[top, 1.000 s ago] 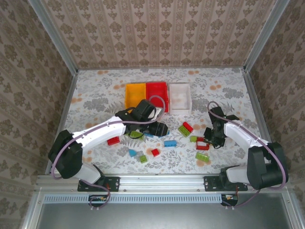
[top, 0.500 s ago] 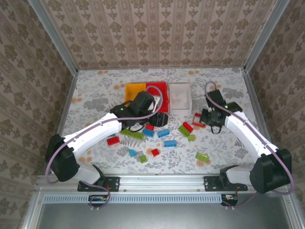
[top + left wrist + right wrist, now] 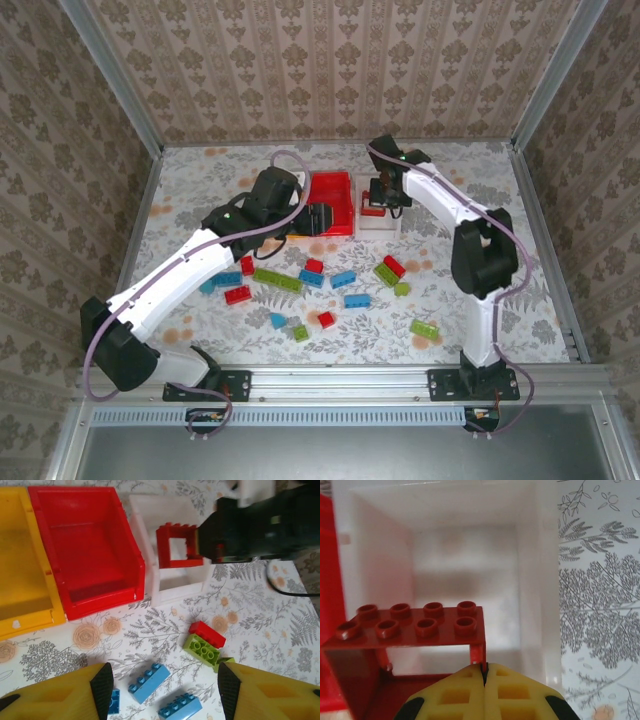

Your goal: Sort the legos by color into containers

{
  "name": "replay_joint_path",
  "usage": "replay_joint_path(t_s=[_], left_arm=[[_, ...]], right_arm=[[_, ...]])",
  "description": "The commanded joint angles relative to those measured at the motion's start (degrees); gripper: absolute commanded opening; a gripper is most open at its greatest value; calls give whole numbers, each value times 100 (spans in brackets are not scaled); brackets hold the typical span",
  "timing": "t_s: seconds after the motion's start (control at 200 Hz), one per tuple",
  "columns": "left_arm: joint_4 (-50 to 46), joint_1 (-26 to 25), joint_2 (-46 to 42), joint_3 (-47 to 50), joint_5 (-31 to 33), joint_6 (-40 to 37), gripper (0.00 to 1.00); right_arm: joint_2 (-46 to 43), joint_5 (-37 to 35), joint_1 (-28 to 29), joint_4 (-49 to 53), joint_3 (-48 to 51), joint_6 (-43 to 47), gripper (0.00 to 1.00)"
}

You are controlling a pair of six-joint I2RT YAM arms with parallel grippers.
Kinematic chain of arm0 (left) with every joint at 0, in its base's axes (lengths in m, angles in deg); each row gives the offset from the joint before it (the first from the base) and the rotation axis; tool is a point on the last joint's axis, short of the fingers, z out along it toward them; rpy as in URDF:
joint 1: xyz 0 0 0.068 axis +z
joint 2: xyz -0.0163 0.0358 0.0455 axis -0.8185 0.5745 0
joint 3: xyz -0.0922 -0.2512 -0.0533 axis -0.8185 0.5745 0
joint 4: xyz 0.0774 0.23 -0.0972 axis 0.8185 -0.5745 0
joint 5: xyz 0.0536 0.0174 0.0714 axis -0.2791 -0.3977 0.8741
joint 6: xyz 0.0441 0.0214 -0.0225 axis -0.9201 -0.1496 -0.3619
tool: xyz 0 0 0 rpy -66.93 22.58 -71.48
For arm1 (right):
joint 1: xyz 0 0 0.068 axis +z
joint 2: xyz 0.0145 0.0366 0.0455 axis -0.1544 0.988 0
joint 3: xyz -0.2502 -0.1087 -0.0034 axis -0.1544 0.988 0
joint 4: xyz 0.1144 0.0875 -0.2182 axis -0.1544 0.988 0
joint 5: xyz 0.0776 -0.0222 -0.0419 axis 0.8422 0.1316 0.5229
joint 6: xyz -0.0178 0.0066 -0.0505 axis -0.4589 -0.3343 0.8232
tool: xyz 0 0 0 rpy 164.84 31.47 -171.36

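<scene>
A red frame-shaped lego (image 3: 415,625) hangs over the white container (image 3: 530,580), its side post pinched in the closed right claw (image 3: 484,672). The white, red (image 3: 100,540) and orange-yellow (image 3: 20,570) containers sit side by side toward the far edge of the counter (image 3: 200,200). The left claw (image 3: 162,690) is open and holds nothing, above loose legos (image 3: 343,279) mid-counter.

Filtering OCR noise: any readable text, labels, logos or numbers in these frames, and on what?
None readable in any view.
The orange-yellow bin, red bin and white bin have plain walls, no labels.
The studs of the red frame brick show no lettering; the loose bricks are too small or blurred to tell.
The wallpaper and table cover carry patterns only.
</scene>
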Motion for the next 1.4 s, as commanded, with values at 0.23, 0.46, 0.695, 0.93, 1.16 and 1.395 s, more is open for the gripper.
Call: replay_joint_path(t_s=[0.23,0.46,0.695,0.93,1.16,1.395], left_arm=[[-169,-48,-137,-56,161,93,60],[-335,-46,-218,-71,442,179,60],[-1159,131,-625,43,1377,544,60],[-2434,1385,-1169,625,1729,1573,62],[-2674,3559,-1195,1661,789,1722,67],[-2057,4765,-742,2487,123,1204,71]], right_arm=[[1059,-349,-183,894,-1480,286,0],[1476,-124,-276,953,-1860,370,7],[1154,140,-237,869,-1961,389,33],[-80,480,119,389,-1298,428,43],[-1762,2606,1205,-1839,1166,1094,61],[-1879,3815,2141,-2287,2002,1076,66]])
